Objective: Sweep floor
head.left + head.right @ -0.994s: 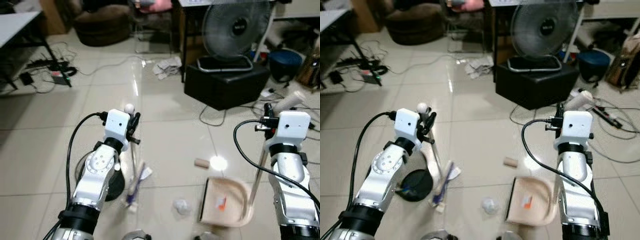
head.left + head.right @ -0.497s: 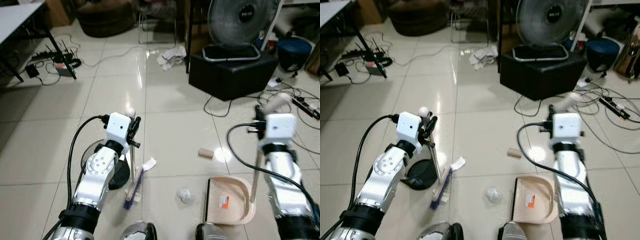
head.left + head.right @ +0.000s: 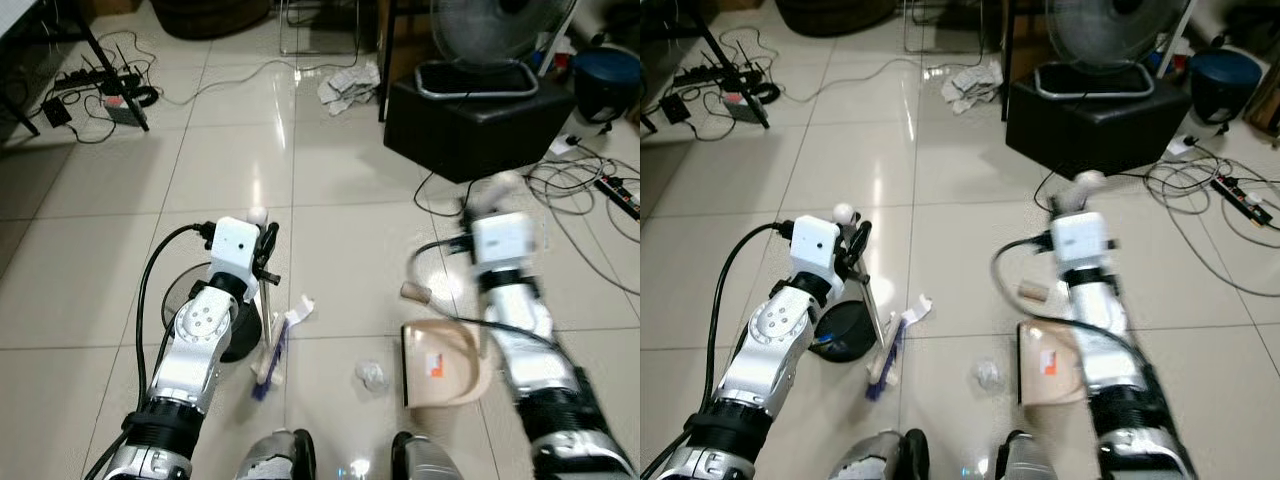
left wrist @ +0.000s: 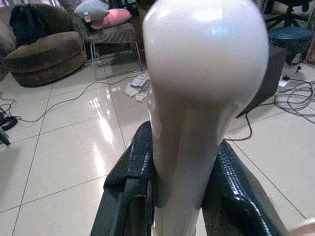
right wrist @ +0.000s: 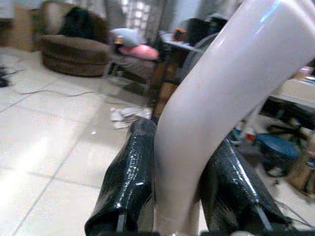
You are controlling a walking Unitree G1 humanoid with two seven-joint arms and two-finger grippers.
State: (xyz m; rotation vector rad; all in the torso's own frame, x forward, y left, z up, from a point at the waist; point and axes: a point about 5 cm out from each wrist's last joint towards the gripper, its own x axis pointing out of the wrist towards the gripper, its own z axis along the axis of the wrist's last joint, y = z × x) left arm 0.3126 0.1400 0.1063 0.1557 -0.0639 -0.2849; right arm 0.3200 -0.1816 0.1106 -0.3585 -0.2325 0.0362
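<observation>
Sweeping here is a two-handed job, and both tools are already in hand. The left gripper (image 3: pixel 263 250) has its black fingers (image 4: pixel 130 167) clamped on the pale broom handle (image 4: pixel 189 113) just under its rounded knob, and the purple-bristled brush head (image 3: pixel 268 352) rests on the tiled floor (image 3: pixel 340 240) near the robot's feet. The right gripper (image 5: pixel 179 196) is likewise closed around the pale, curved dustpan handle (image 5: pixel 211 98), with the beige dustpan (image 3: pixel 440 362) sitting flat to the right of the brush.

Litter lies between and around the two tools: a crumpled clear wrapper (image 3: pixel 372 375) just left of the pan's open edge and a small cork-like cylinder (image 3: pixel 415 291) just beyond the pan.

Judging from this layout, the brush should go to the far left of the wrapper and draw rightward in short strokes, bristles kept low, while the pan's lip stays pressed to the tile so nothing slips underneath. The black round object (image 3: pixel 235 335) near the brush may snag the stroke.
</observation>
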